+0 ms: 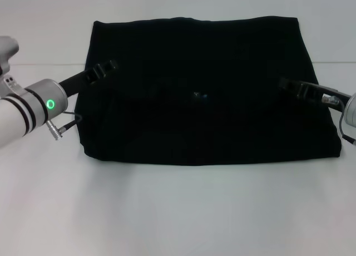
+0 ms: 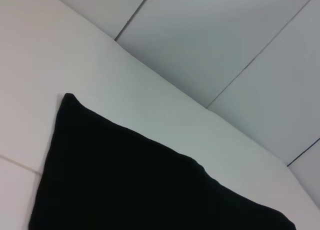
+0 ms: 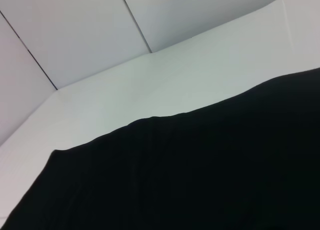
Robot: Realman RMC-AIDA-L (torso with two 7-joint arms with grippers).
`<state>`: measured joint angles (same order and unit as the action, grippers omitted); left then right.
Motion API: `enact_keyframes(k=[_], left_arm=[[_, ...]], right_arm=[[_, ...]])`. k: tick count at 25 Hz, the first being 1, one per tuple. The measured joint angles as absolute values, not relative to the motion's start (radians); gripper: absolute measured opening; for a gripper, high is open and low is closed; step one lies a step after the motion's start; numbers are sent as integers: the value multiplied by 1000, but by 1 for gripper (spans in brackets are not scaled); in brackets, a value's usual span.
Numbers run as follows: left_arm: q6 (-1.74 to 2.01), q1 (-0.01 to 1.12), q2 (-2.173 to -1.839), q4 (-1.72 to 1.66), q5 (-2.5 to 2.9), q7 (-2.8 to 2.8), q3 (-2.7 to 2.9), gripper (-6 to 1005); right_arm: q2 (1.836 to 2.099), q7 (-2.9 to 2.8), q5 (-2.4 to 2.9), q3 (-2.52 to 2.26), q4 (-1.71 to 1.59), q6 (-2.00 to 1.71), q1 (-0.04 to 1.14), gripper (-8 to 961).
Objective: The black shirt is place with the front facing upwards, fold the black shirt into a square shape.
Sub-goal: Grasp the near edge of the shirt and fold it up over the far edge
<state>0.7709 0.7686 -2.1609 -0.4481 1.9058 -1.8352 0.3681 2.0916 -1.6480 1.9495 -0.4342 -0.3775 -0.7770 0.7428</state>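
The black shirt [image 1: 206, 94] lies on the white table [image 1: 178, 211], spread out as a wide, roughly rectangular dark block. It sits toward the far half of the table, with the bare tabletop in front of it. Its near edge runs almost straight across, and the far edge is a little narrower than the near one. No lettering shows on the upward face from the head view; the cloth reads as plain black with faint creases near the middle.

The left gripper [image 1: 103, 69] reaches in from the left and sits at the left edge of the shirt, about halfway along that side. The arm behind it is white with black bands and shows a green light [image 1: 50, 104]. I cannot tell how its fingers stand, black against black cloth.

The right gripper [image 1: 289, 84] comes in from the right, over the right part of the shirt and level with the left one. Its fingers cannot be made out either.

In the left wrist view the shirt [image 2: 125, 180] shows one corner against the table and the pale panelled wall [image 2: 225, 35] beyond. The right wrist view shows the shirt [image 3: 200, 175] filling the lower part of the view, its edge curving across the table.
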Motion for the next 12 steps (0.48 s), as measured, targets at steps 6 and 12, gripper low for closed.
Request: enact_keyframes(k=[6, 12], left_arm=[[877, 738, -2151, -453, 1905, -1844, 365, 418], [1078, 684, -2089, -459, 1911, -1946, 387, 576]], right_arm=[[2088, -1646, 1884, -429, -385, -851, 716, 554], [2080, -1575, 1812, -440, -421, -1023, 664, 687]])
